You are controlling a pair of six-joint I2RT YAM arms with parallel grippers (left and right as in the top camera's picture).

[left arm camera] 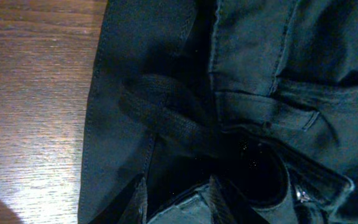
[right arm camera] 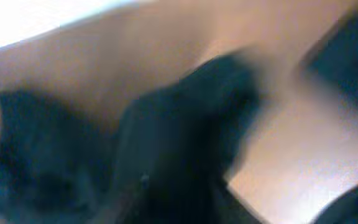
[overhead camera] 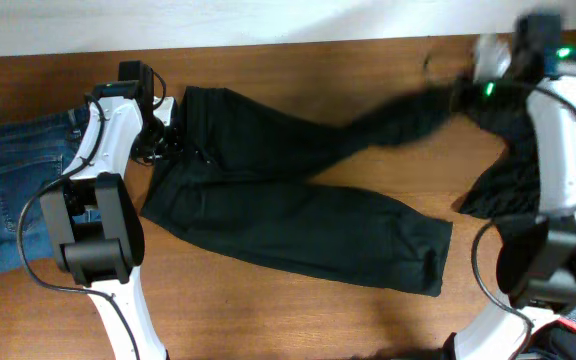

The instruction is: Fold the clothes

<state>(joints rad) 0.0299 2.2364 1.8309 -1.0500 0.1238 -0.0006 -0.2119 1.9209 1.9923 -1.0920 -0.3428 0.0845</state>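
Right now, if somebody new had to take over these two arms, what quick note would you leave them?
Left claw: part open at the waistband of the black trousers.
Right claw: motion-blurred at the end of the upper trouser leg; grip unclear.
Trousers lie spread across the table, legs splayed apart. Blue jeans sit at the left edge; another black garment lies near the right edge.
Done: no fold in the trousers yet.
Left to do: bring the legs together, then fold.

trousers [overhead camera: 298, 215] lay across the table [overhead camera: 298, 70] | jeans [overhead camera: 23, 185] at left edge | another garment [overhead camera: 513, 175] at right edge
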